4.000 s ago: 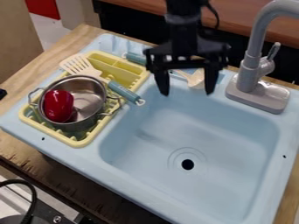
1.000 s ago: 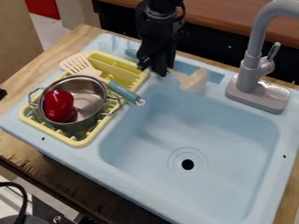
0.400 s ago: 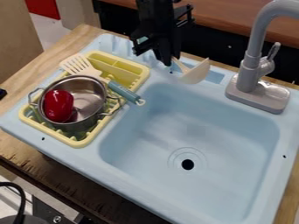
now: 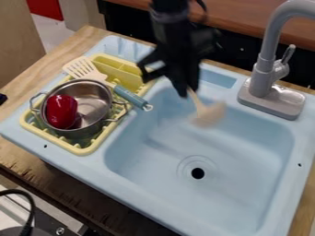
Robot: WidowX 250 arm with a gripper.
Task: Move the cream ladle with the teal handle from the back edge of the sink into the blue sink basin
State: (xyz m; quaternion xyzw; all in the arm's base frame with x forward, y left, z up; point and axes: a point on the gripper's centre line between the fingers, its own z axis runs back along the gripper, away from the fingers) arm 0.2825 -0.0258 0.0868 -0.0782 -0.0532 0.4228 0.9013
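Grasping the ladle (image 4: 208, 115) in our gripper (image 4: 185, 93), we hold its head slanting from the sink's (image 4: 243, 147) back edge toward the front.

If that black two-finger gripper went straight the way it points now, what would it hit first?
Probably the pale blue plastic sink basin, though the cream-coloured ladle held in the gripper might touch it sooner; depth is hard to judge.

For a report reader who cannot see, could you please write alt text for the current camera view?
A black robot gripper holds a cream ladle-like utensil over a light-blue toy sink. At the picture's left, a yellow dish rack bears a slotted spatula and a metal pot with a red toy pepper inside; a gray faucet stands at right.
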